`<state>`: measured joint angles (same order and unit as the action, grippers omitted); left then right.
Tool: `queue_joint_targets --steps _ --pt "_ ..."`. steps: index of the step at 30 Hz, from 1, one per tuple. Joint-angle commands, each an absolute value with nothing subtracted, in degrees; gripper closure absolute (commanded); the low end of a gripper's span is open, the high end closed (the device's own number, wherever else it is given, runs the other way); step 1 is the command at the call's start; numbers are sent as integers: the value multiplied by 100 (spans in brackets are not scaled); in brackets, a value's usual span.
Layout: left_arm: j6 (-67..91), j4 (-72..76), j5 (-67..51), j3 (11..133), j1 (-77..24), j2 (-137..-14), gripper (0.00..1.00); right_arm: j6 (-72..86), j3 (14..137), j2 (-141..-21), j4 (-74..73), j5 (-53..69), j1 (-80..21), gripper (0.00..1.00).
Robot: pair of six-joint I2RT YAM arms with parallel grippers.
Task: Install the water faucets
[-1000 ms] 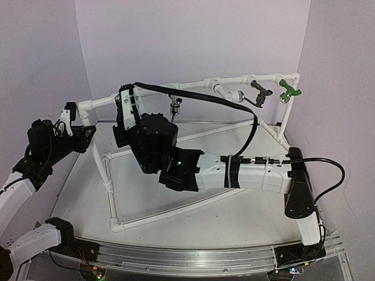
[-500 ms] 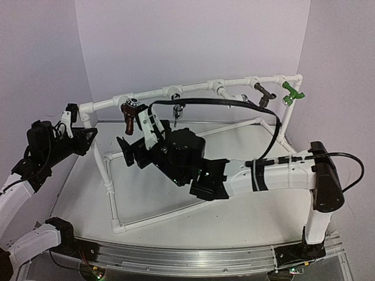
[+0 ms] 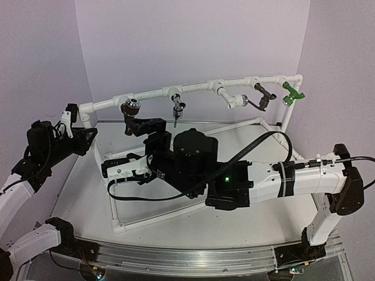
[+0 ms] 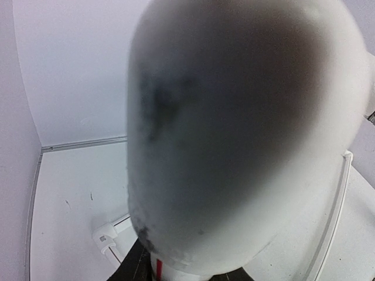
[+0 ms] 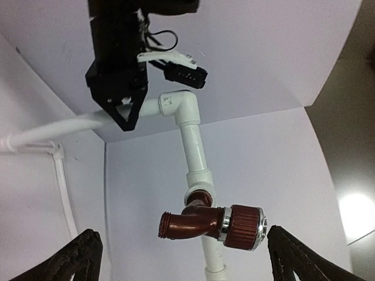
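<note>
Several water faucets hang from the top rail of the white pipe frame (image 3: 196, 88): dark brown (image 3: 130, 110), chrome (image 3: 177, 109), white with a chrome tip (image 3: 235, 100), dark bronze (image 3: 262, 96) and green (image 3: 290, 92). My right gripper (image 3: 121, 148) stands wide open just in front of the dark brown faucet (image 5: 206, 225), which is screwed into a tee and sits untouched between the spread fingers (image 5: 82, 260). My left gripper (image 3: 84, 132) is shut on the frame's left corner (image 5: 176, 108). The pipe (image 4: 246, 134) fills the left wrist view as a blur.
The frame's lower pipes (image 3: 111, 193) run across the white table under my right arm. Purple walls close in the back and both sides. The right arm's black cable (image 3: 258, 143) loops above the table.
My right gripper opened, let go of the dark brown faucet and drew back from the rail toward the front. The faucet stays in its tee. The left arm has not moved.
</note>
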<state>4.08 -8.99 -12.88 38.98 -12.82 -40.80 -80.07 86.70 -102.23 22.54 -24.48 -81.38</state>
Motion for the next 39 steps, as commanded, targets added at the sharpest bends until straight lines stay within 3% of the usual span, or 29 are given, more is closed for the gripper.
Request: queue_joint_targets --steps 1,5,16,19,21,24,27,29,32,36,39 --pt "1096 -1661 -1916 3848 -1378 -4167 99 -10706 9400 -10605 2102 -2803 -7913 2" --pt "1097 -1657 -1914 3845 -1372 -4163 98 -11781 9674 -10828 2119 -2773 -7732 2" --pt "1069 -1660 -1968 3849 -1376 -4176 98 -12386 10513 -11509 2092 -2619 -7357 11" --pt "1062 -1660 -1972 3848 -1372 -4181 98 -12279 10759 -11701 1943 -2796 -7305 21" --pt "1055 -1661 -1976 3852 -1372 -4183 98 -11922 10801 -11721 1784 -2819 -7304 41" --pt "1049 -1659 -1985 3858 -1376 -4191 98 -11221 10831 -11754 1619 -2931 -7304 54" --pt "1044 -1659 -2006 3858 -1371 -4221 98 -10490 10861 -11809 1670 -2991 -7304 78" --pt "1038 -1660 -2020 3864 -1371 -4233 98 -9878 10919 -11889 1788 -3002 -7304 89" --pt "1031 -1661 -2031 3871 -1366 -4251 98 -8949 11111 -12082 1982 -3083 -7304 100" --pt "1045 -1660 -2008 3862 -1366 -4233 98 -7233 11386 -12348 2724 -3182 -7304 100" --pt "1060 -1661 -1971 3863 -1371 -4236 98 -4865 11677 -12456 2980 -3421 -7276 100"
